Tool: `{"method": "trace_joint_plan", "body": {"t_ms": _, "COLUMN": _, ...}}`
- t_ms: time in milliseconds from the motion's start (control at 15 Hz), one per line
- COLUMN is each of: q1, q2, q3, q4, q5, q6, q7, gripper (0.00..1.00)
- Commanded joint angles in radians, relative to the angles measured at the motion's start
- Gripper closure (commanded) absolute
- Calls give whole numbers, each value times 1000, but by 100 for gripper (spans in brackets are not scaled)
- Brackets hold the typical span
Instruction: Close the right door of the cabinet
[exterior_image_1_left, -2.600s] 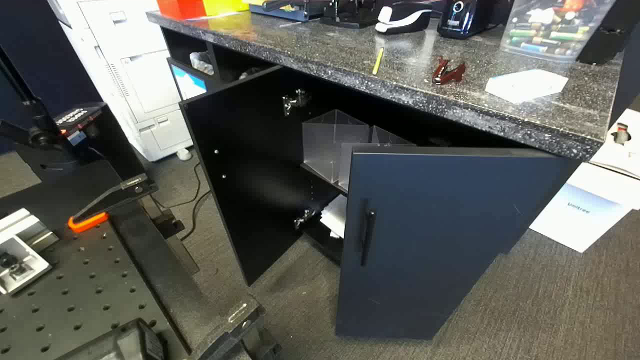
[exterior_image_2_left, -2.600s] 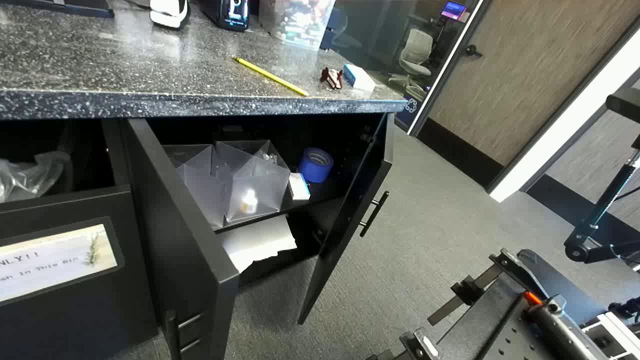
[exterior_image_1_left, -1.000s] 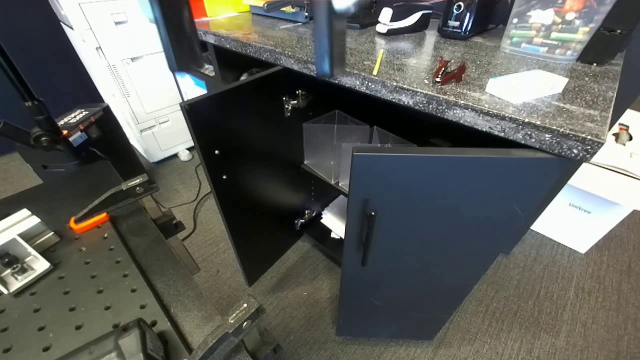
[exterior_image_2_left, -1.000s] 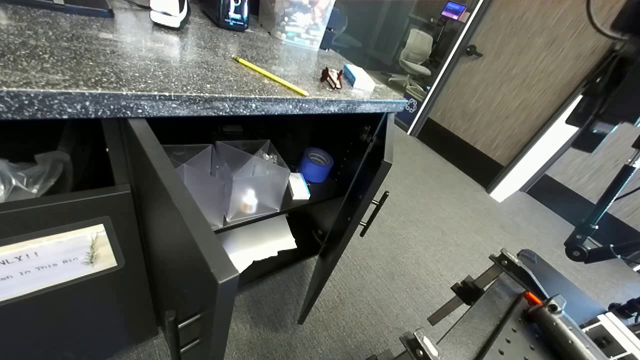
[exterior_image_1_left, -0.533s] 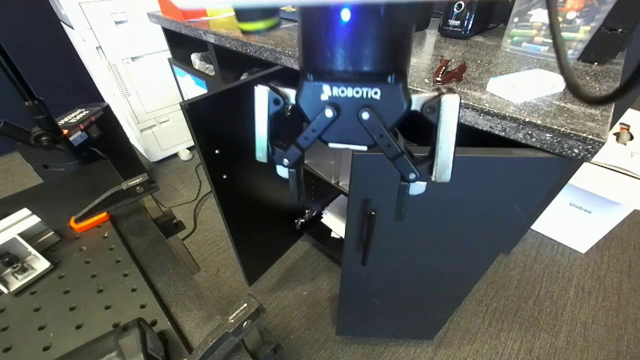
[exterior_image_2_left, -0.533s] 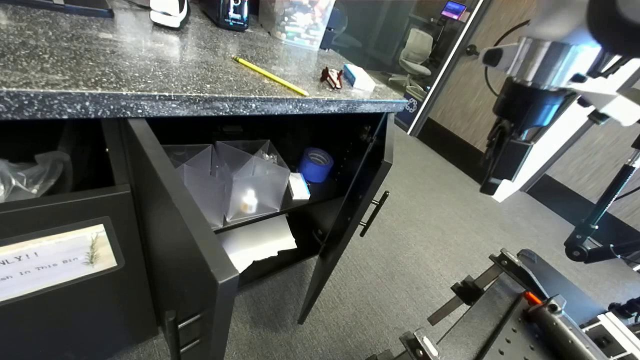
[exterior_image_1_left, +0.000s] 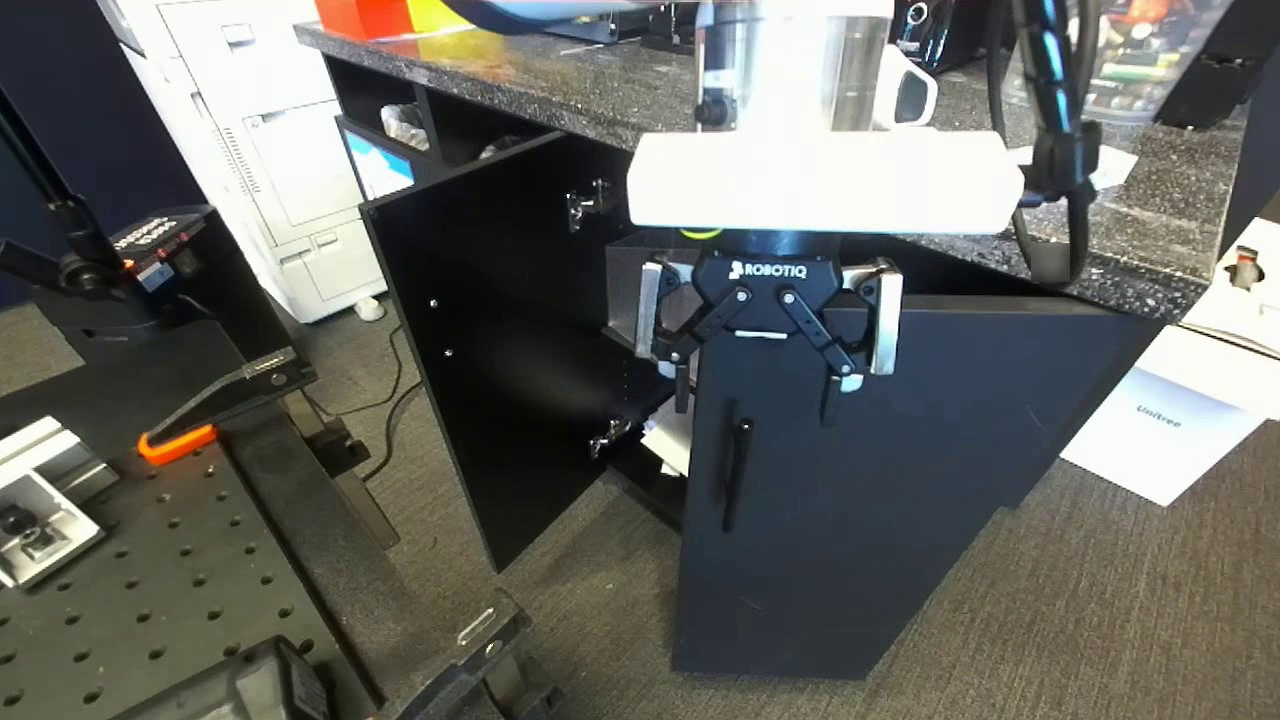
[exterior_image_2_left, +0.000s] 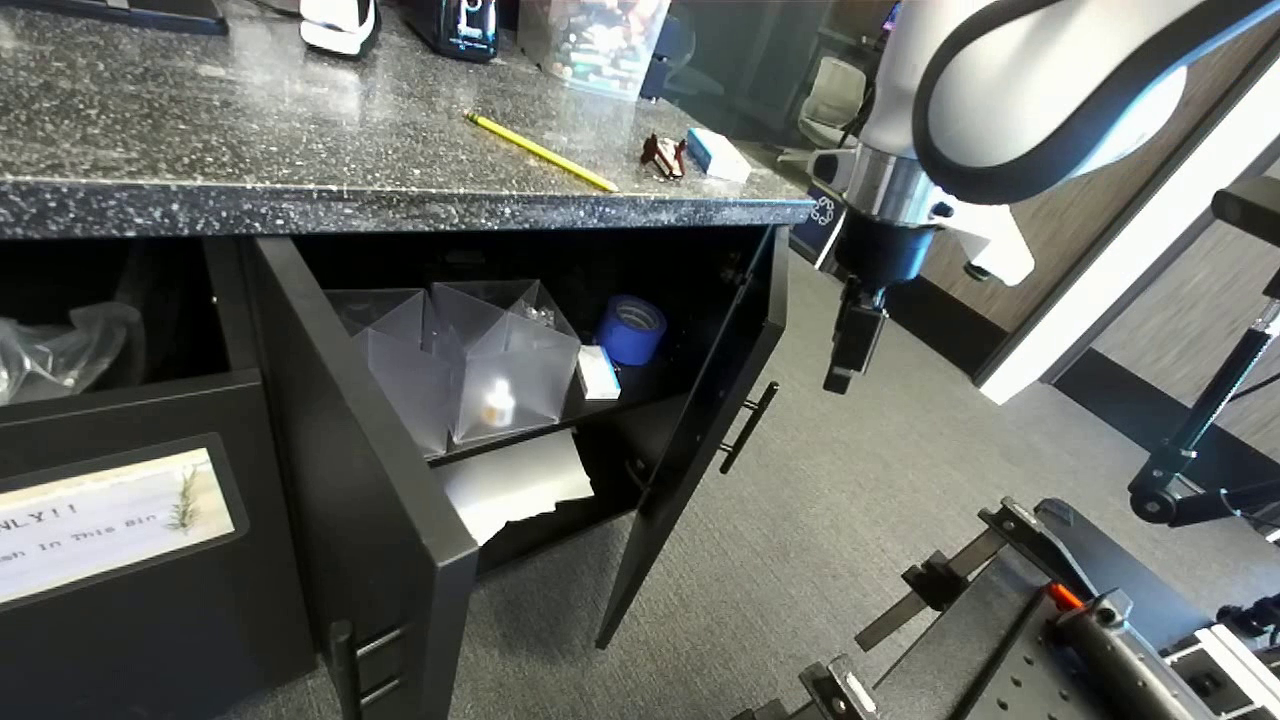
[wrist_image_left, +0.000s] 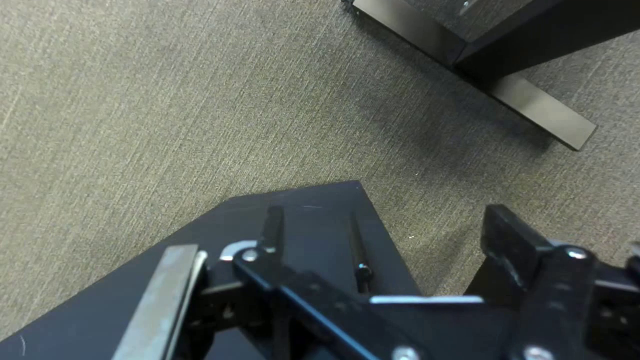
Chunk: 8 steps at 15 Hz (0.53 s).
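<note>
under the speckled grey bench (exterior_image_2_left: 330, 130) we find the cabinet (exterior_image_2_left: 580, 262), both its doors standing open. the right door (exterior_image_1_left: 850, 540), a large flat navy panel, stands well out from the cabinet front, its slim black handle (exterior_image_1_left: 737, 475) upright near the free edge. the left door (exterior_image_1_left: 490, 350) turns its blacker inner face toward us in an exterior view, two metal hinges (exterior_image_1_left: 587, 205) showing.

our gripper (exterior_image_1_left: 756, 395) points down with its fingers (exterior_image_1_left: 830, 402) spread wide apart, and in an exterior view it covers part of the right door's upper edge. in an exterior view, though, the floor (exterior_image_2_left: 860, 500) shows between gripper and door, so the gripper hangs near the outer side of that door, apart from it. in the wrist view we see the handle in the gap between the fingers; how far beneath them it lies we cannot tell.

on the inner shelf (exterior_image_2_left: 655, 378) we have clear containers (exterior_image_2_left: 510, 370), a small white box (exterior_image_2_left: 598, 373) and a roll of blue tape (exterior_image_2_left: 632, 330), with white papers (exterior_image_2_left: 510, 485) lower down. a yellow pencil (exterior_image_2_left: 542, 152) and a dark red staple remover (exterior_image_2_left: 664, 157) lie on the bench.
</note>
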Motion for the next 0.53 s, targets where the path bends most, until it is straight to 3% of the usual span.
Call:
{"method": "trace_joint_plan", "body": {"t_ms": 0, "q1": -20, "q2": 136, "q3": 35, "q4": 173, "q5": -12, "q6": -12, "q7": 8, "gripper": 0}}
{"method": "trace_joint_plan", "body": {"t_ms": 467, "q1": -27, "q2": 245, "q3": 83, "q4": 323, "q5": 25, "q6": 20, "q7": 48, "gripper": 0}}
